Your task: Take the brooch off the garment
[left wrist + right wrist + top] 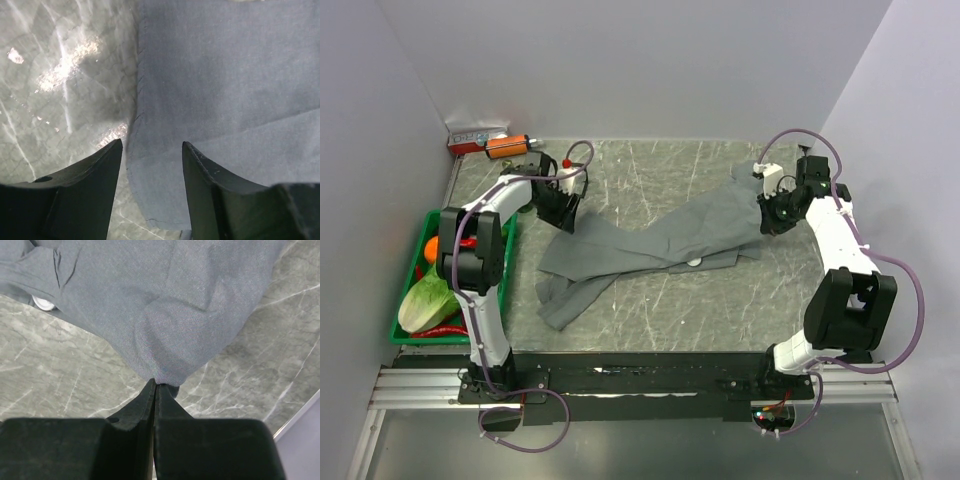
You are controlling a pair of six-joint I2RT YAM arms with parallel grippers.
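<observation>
right claw (156,385) pinches a fold of the garment (650,245), left claw (152,150) gapes released over its hem on the surface (60,75), the brooch (42,303) half hidden under a crease mid-shirt.

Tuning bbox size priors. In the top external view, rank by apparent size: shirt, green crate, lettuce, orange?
1. shirt
2. green crate, partly hidden by the left arm
3. lettuce
4. orange, only partly showing, still plainly the smallest
</observation>
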